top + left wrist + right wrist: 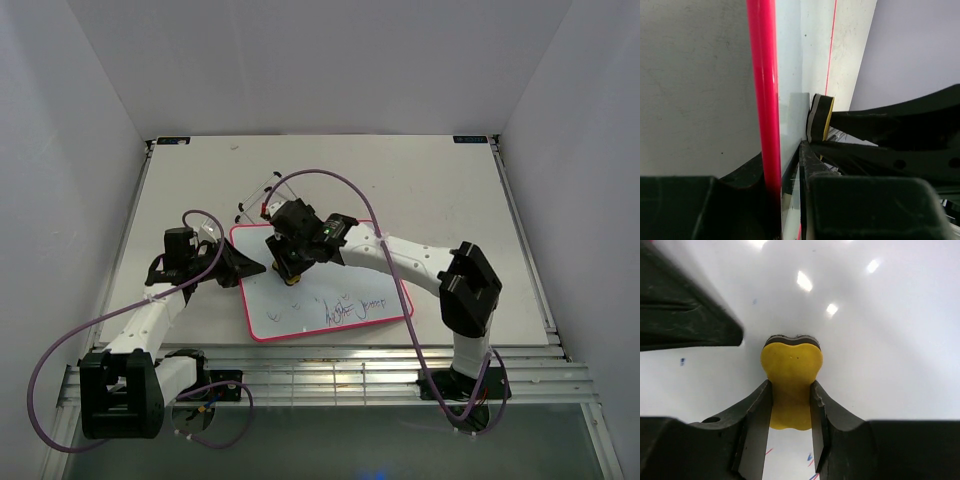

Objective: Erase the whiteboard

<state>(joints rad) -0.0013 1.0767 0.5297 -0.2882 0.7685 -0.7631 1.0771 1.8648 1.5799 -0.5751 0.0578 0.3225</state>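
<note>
The right gripper point(791, 386) is clenched on the yellow eraser point(791, 362), one finger against each side of the block. The eraser's dark felt face, at the far end from the fingers, is pressed against the whiteboard point(300, 305). The board is tilted, its left edge held up off the table point(430, 190), directly beneath this gripper, with its glossy white surface filling the right wrist view. A few small blue specks of ink show to the left of the fingers and below them.

The left gripper point(252, 268) sits just to the left of the right one. It is closed over the board's pink rim point(762, 100), with one finger above the edge and one beneath it. In the left wrist view the rim runs straight away from these fingers, and the eraser stands just past their tips on the board side, with the right gripper's black fingers behind it.

From above, the blue-purple scribbled writing point(345, 311) lies to the right of both grippers and nearer the arm bases, along the board's near edge. The part of the board around the eraser looks white. The thin wire stand point(252, 200) juts out beyond the grippers, at the board's far left corner
</note>
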